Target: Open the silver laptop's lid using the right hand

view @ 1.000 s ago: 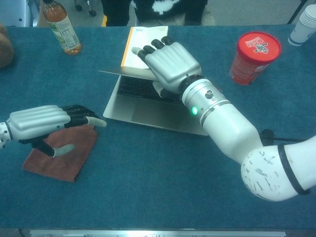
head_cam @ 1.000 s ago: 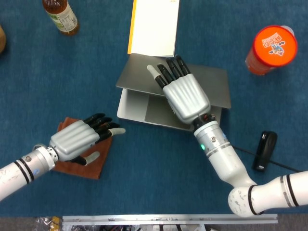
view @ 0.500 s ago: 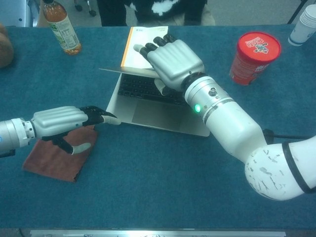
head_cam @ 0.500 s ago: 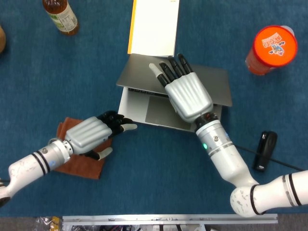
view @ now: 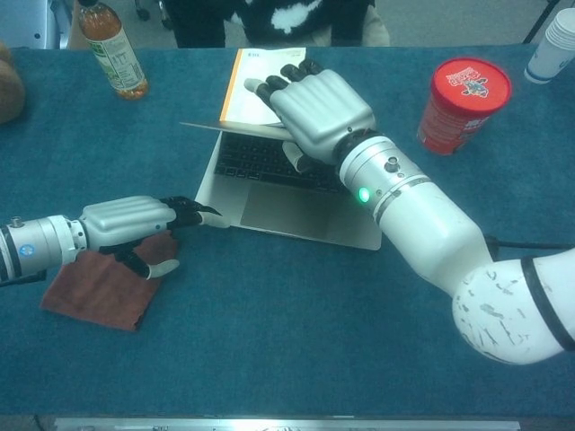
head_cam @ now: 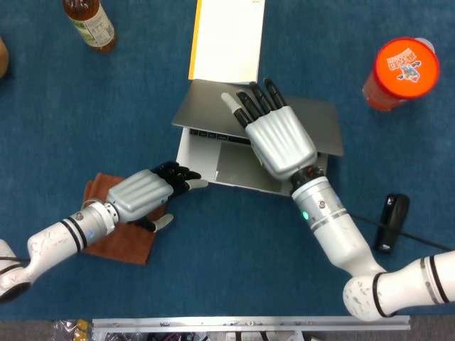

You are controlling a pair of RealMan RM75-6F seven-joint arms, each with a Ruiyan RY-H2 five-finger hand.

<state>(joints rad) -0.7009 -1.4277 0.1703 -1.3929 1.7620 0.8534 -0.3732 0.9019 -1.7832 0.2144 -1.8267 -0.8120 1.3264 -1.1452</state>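
The silver laptop (head_cam: 323, 128) lies mid-table, its lid partly raised so that the keyboard (view: 256, 160) and palm rest (view: 278, 211) show. My right hand (head_cam: 279, 138) grips the lid's front edge. Its fingers lie on top of the lid, and in the chest view the thumb of the right hand (view: 316, 101) sits under it. My left hand (head_cam: 146, 193) reaches in from the left and holds nothing. Its fingertips (view: 211, 221) touch the front left corner of the laptop's base.
A brown cloth (head_cam: 117, 241) lies under the left wrist. A yellow-edged notebook (head_cam: 227, 35) sits just behind the laptop. Also on the table: a bottle (head_cam: 89, 21) at far left, an orange-lidded cup (head_cam: 402, 71) at right, a black stapler, a cable, stacked white cups (view: 561, 43).
My left hand has moved right, over the cloth, to the laptop's front left corner. The right hand has lifted the lid a little higher, showing more of the keyboard.
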